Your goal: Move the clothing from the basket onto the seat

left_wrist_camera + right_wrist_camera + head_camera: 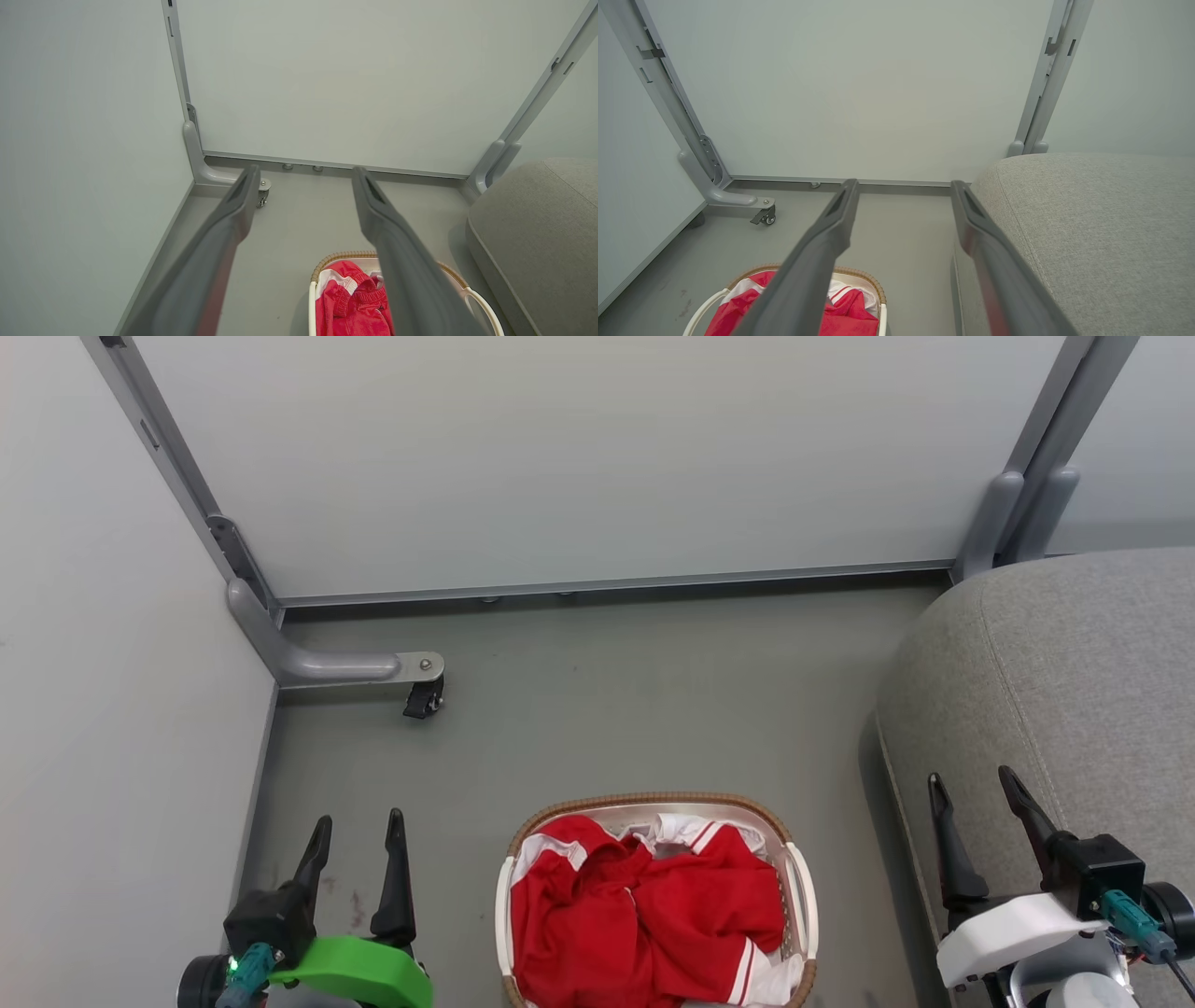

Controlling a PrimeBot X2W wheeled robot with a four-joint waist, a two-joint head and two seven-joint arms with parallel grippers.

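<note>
While the clothing lies heaped in the basket beside the seat, the left gripper and the right gripper hover either side of it, fingers spread apart, holding nothing.

**Occlusions / crops**

Head view: the near end of the basket runs off the bottom edge, and the clothing goes with it. The pile is bunched, so I can't count the garments. The seat is cropped at the right and bottom. The left hand and right hand are cut off at the wrist. In both wrist views a blurred finger crosses the basket and hides part of the clothing.
</note>
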